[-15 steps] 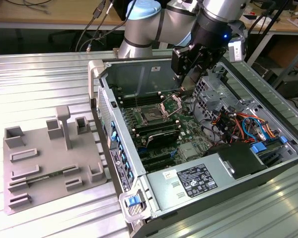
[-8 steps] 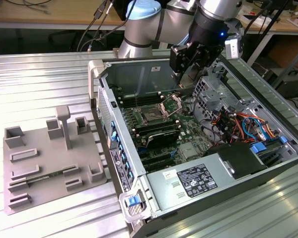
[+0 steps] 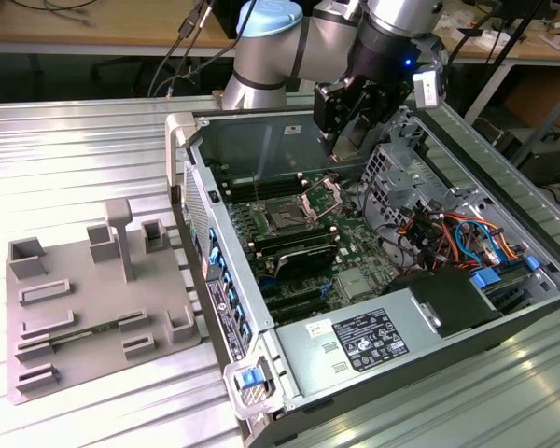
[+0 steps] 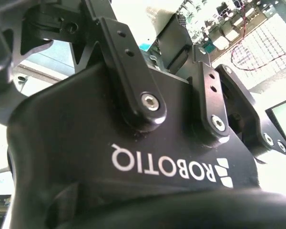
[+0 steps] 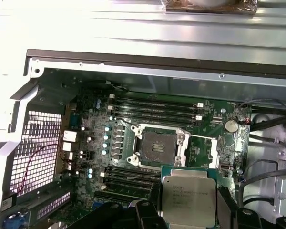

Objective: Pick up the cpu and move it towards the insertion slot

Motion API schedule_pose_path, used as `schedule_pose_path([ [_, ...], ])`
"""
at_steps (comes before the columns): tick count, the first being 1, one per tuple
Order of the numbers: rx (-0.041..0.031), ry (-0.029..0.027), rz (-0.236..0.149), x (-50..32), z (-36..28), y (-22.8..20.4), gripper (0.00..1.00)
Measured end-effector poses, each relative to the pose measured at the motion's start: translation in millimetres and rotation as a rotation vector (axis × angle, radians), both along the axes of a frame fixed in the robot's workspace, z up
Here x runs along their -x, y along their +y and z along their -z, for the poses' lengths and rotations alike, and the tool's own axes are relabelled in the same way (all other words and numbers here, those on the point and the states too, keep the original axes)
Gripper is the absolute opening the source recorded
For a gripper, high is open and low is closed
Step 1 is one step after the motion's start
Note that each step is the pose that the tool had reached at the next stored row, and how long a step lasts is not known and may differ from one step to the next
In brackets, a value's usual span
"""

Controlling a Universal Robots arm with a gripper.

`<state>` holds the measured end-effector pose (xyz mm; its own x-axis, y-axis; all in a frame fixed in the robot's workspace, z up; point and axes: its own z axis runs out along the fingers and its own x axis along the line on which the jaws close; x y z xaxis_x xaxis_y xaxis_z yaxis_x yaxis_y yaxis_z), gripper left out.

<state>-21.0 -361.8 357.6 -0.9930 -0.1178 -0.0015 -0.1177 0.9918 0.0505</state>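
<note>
The black tool (image 3: 343, 126) hangs over the open computer case (image 3: 429, 369), near the case's back wall, and its fingers (image 5: 150, 210) are clamped on the cpu (image 5: 188, 200), a flat square chip with a silvery-white metal top and a thin tan and green rim. In the first wrist view the chip sits level between the dark fingers, just beside the insertion slot (image 5: 158, 148) and above the green board (image 5: 209, 124), not touching it. The slot is a square socket with a dark, finely pitted centre, a bright metal frame and thin wire levers; in the exterior view its frame (image 3: 323, 198) stands tilted open beside the socket (image 3: 286, 220). Long black memory slots (image 5: 152, 107) run in parallel rows on both sides of the socket, and a row of small blue-topped cylinders (image 5: 106, 138) lines one edge. The case lies on its side on a ribbed, silvery metal surface (image 3: 75, 149). Toward the exterior view's left, on the same surface and right beside the case, rests a matte grey plastic tray (image 3: 93, 308) with raised blocks and shallow rectangular pockets.
</note>
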Motion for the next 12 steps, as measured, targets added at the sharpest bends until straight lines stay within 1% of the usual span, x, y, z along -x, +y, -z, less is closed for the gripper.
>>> schedule_pose_path([
  [4,0.0002,0.0,0.03,0.0,2.9,2.3,0.55],
  [6,0.0001,0.0,0.045,0.0,5.3,4.2,0.55],
  [7,0.0001,-0.0001,0.048,0.0,6.9,6.0,0.55],
  [12,0.0002,0.0,0.05,0.0,10.3,10.3,0.55],
])
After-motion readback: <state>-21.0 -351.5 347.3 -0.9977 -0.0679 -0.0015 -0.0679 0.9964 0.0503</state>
